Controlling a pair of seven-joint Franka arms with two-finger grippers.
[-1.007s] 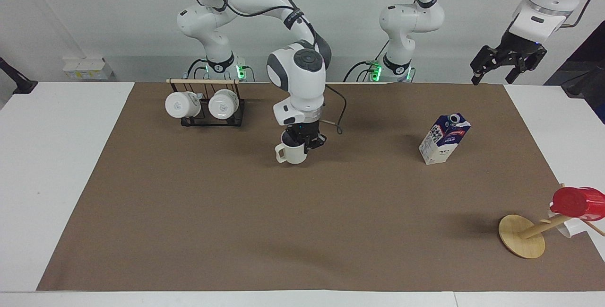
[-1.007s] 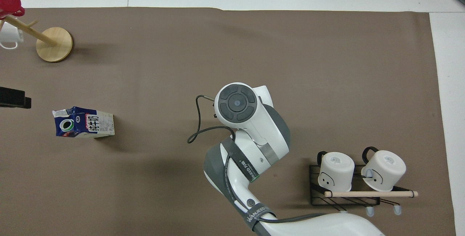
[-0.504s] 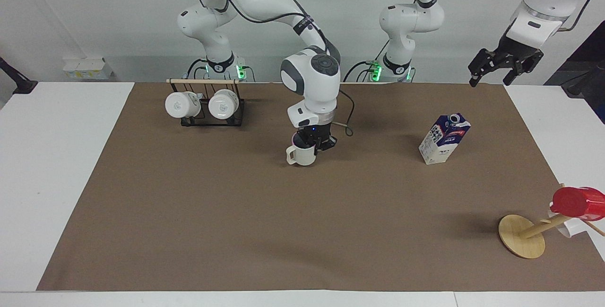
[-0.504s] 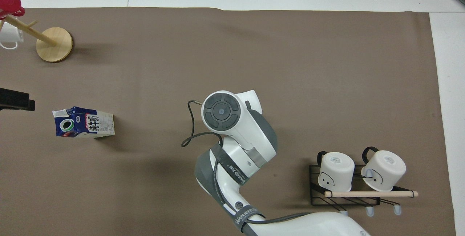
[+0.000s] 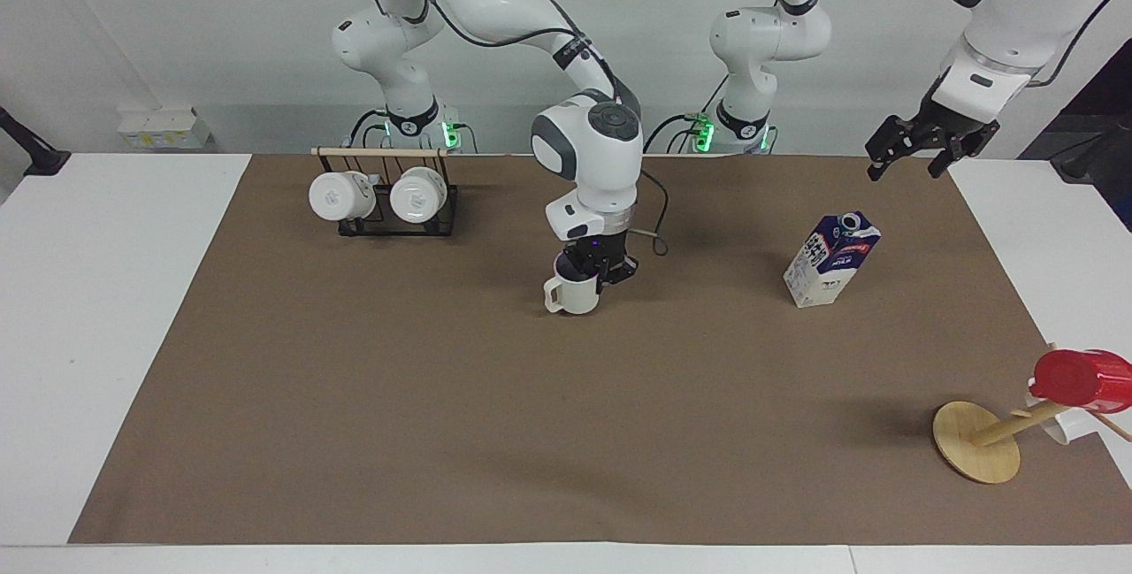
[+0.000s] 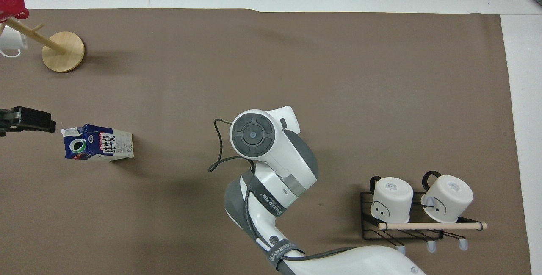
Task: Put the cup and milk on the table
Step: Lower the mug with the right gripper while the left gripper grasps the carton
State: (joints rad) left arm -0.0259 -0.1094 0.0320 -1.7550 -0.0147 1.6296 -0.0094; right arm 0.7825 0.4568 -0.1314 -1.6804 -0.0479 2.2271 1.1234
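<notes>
My right gripper [image 5: 591, 271] pinched the cup [image 5: 573, 294] by its rim, upright so it could settle on the desk [image 5: 354, 397], with the milk [image 5: 831, 259] at its three o'clock in the facing view and my left gripper [image 5: 920, 149], fingers spread, overhead.

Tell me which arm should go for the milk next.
Left. Its gripper hangs free, open, close to the milk; the right gripper is busy holding the cup mid-table.

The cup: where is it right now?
In the facing view, the cup is mid-table, held at its rim by the right gripper, between the mug rack and the milk.
</notes>
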